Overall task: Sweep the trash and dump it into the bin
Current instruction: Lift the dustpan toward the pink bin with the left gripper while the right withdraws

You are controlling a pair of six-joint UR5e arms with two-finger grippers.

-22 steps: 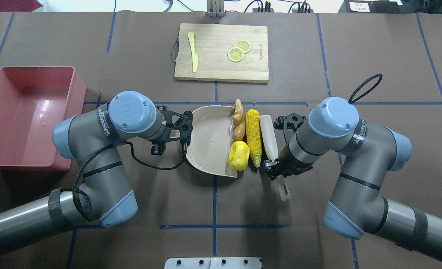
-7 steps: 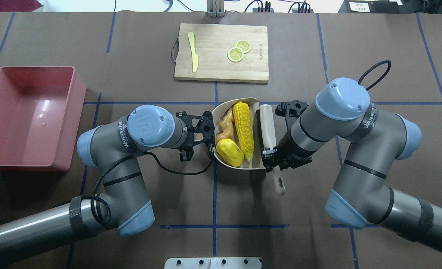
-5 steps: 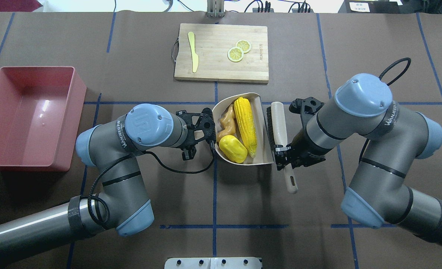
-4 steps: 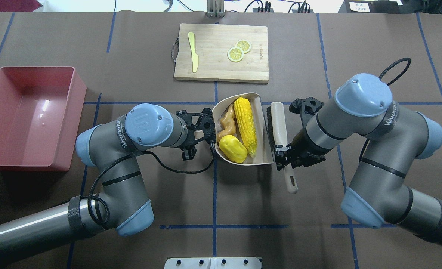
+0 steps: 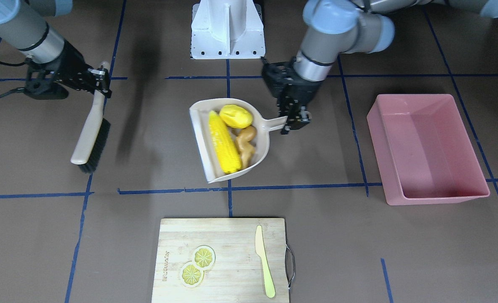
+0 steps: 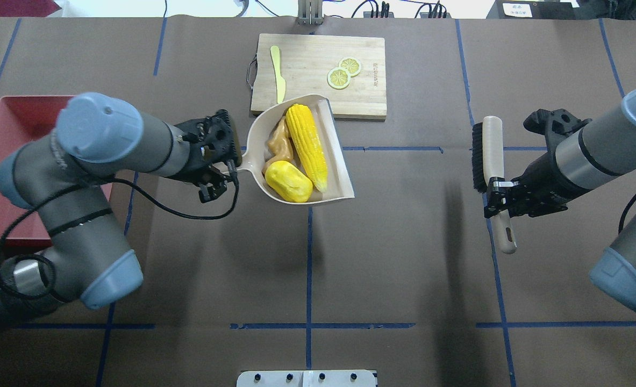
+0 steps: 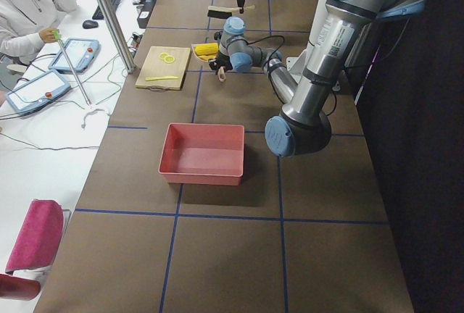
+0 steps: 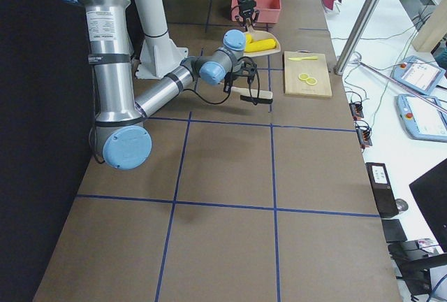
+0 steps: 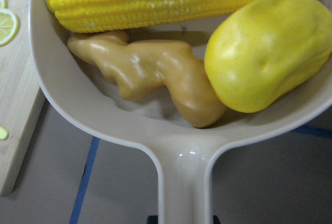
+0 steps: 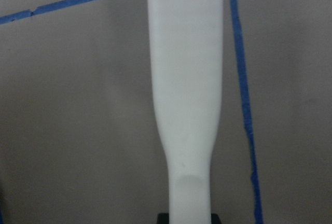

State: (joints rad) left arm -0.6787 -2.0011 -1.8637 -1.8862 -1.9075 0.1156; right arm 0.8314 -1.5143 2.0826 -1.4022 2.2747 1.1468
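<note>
My left gripper (image 6: 230,167) is shut on the handle of the beige dustpan (image 6: 344,183) and holds it above the table. In the pan lie the corn cob (image 6: 307,146), the yellow lump (image 6: 288,181) and the ginger root (image 6: 278,146). The left wrist view shows the corn cob (image 9: 166,1), the ginger root (image 9: 155,71) and the lump (image 9: 267,53) close up. The pink bin (image 6: 11,115) stands at the far left, partly hidden by my left arm. It is empty in the front view (image 5: 434,198). My right gripper (image 6: 498,196) is shut on the brush (image 6: 490,145), far right of the pan.
A wooden cutting board (image 6: 307,80) at the back centre holds a pale yellow knife (image 6: 277,72) and two lemon slices (image 6: 339,78). The pan's far tip overlaps the board's front edge in the overhead view. Blue tape lines cross the brown table.
My left arm has lifted the loaded dustpan and turned it. My right arm has pulled the brush well away to the right.
</note>
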